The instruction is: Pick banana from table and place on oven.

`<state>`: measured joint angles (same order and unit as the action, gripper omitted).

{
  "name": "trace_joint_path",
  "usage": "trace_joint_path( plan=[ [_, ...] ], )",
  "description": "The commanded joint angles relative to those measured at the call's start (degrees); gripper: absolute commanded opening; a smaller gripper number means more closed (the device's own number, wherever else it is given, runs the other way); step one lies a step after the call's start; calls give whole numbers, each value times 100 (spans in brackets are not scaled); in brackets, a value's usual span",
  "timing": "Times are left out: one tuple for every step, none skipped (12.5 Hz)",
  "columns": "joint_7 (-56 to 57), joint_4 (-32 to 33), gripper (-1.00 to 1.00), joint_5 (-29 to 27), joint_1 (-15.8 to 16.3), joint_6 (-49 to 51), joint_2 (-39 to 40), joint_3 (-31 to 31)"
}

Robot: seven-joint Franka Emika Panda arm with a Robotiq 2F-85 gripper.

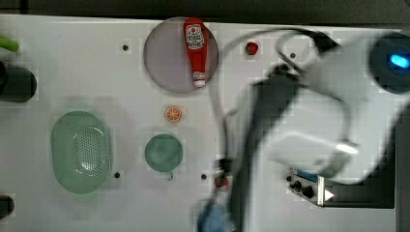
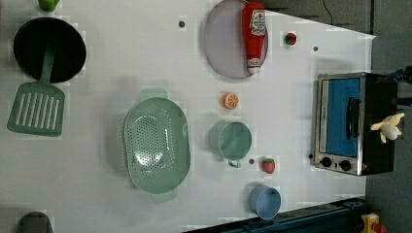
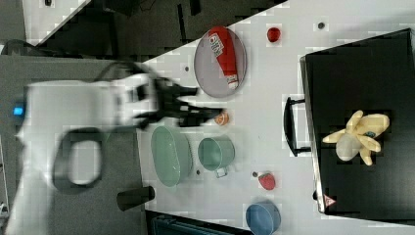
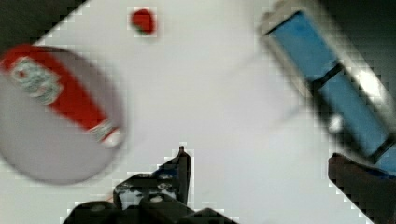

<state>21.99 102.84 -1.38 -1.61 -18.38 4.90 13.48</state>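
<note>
The pale yellow peeled banana [image 3: 359, 138] lies on the black top of the oven [image 3: 362, 73], its peel strips splayed out. In the left view the banana [image 2: 388, 127] rests on the oven [image 2: 350, 121] back from its front edge, above the door handle. My gripper [image 3: 208, 101] hangs over the white table [image 3: 279, 98] away from the oven, between the plate and the mug in the right view. It is open and holds nothing. In the wrist view the gripper [image 4: 266, 177] spreads wide over bare table, with the oven's blue door [image 4: 327, 88] beside it.
A ketchup bottle [image 2: 254, 34] lies on a grey plate [image 2: 226, 41]. An orange slice [image 2: 231, 101], green mug [image 2: 233, 141], green colander [image 2: 155, 144], blue cup [image 2: 265, 201] and two strawberries [image 2: 268, 165] [image 2: 290, 38] stand on the table. A black pan [image 2: 48, 48] and green spatula [image 2: 36, 109] lie at the left view's left.
</note>
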Motion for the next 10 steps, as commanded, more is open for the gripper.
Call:
trace_joint_path(
  plan=[
    [-2261,-80,100,-104,253,664,-624,-509],
    [-2260,-86,100,-104,253,917,-803,-647],
    [-2261,-98,100,-91,253,1025,-1000,-746],
    [-2266,-81,100,10,253,1229,-1195,-788],
    [-2280,-40,100,107,254,1428,-1360,-799],
    [-2293,-29,100,122,253,1425,-1466,-801],
    [-2306,-23,100,165,250,1450,-1524,-789],
    [-2306,-20,100,187,245,1485,-1565,-771],
    [-2306,-23,100,187,240,1473,-1581,-754],
    [-2306,-26,100,187,240,1469,-1578,-749]
  ],
)
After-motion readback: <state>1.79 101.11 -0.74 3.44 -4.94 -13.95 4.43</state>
